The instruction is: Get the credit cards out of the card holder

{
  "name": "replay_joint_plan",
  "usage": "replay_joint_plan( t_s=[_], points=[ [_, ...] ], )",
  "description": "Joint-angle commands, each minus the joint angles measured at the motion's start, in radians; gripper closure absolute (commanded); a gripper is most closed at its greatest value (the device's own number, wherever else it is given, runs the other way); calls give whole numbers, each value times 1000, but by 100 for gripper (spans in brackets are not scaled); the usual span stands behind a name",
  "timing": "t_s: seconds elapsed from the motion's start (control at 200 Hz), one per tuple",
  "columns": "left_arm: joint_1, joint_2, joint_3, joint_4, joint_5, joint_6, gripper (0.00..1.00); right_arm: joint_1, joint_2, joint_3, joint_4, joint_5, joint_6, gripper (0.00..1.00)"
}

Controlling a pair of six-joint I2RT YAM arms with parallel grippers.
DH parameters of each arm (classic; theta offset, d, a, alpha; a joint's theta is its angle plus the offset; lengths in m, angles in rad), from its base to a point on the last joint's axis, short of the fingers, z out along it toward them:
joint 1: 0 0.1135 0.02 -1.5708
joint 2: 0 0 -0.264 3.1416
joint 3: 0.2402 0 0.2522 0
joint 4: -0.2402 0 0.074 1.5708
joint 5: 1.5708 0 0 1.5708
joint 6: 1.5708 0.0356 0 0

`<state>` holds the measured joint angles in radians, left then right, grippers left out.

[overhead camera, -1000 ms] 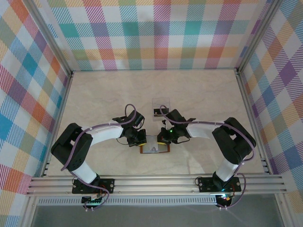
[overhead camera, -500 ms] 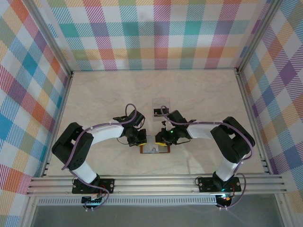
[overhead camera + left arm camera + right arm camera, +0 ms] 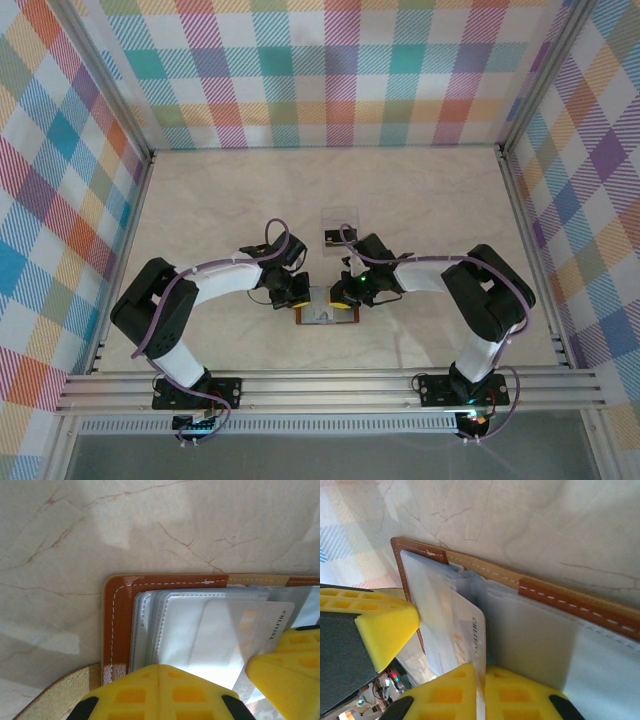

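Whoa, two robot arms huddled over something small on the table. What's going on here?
Two arms are working on an open brown card holder lying on the table near their bases. The left gripper, fingers together, rests on the holder's plastic sleeves, seemingly pinning it down. The right gripper pinches the edge of a pale credit card that sticks partly out of a sleeve. The card is not yet free.

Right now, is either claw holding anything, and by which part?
The right claw pinches the pale white printed card by its printed end. The left claw sits shut on the brown leather wallet's sleeves; any grip there cannot be told.
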<state>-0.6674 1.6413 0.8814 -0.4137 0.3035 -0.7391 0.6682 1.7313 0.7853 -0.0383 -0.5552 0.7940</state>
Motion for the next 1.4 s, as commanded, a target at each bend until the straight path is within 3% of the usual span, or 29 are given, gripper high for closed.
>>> replay_joint_plan(
  t_s=[0.0,0.335,1.025,1.15,1.395],
  points=[
    [-12,44,-21,-47,-49,15,94,-5,-33,-2,-118,91,-36,91],
    [-11,20,-30,-59,-63,21,94,-18,-115,39,-277,176,-103,93],
    [-11,-64,37,-103,-73,34,91,-33,-253,126,-379,198,-162,99],
    [-11,-93,44,-117,-85,36,89,-38,-251,184,-446,239,-245,100],
    [-9,-140,19,-132,-131,32,88,-39,-226,310,-552,315,-669,100]
  ],
)
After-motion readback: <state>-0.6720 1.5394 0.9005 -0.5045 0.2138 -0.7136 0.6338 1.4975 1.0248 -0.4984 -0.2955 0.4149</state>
